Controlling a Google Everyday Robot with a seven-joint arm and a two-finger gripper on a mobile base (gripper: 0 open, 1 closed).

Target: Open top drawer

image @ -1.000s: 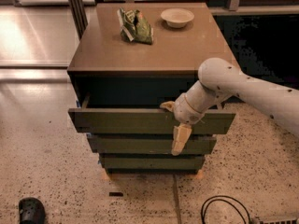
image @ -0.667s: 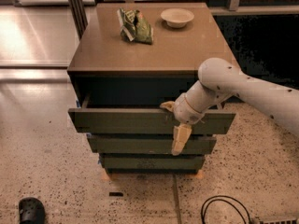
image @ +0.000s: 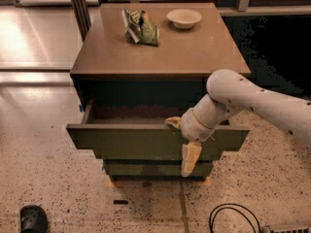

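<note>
The top drawer is pulled partly out of the brown cabinet. Its dark olive front stands forward of the two slimmer fronts below, and a strip of its brown tray shows behind it. My gripper is at the right of the middle of the drawer's upper edge, straddling the front. One pale finger hangs down over the outside face. The other finger lies just behind the top edge, inside the drawer. My white arm reaches in from the right.
On the cabinet top lie a green snack bag and a pale bowl. A black cable loops on the speckled floor at the lower right. A dark object lies on the floor at the lower left.
The top drawer's front has come further out toward the camera, and my gripper has moved with it.
</note>
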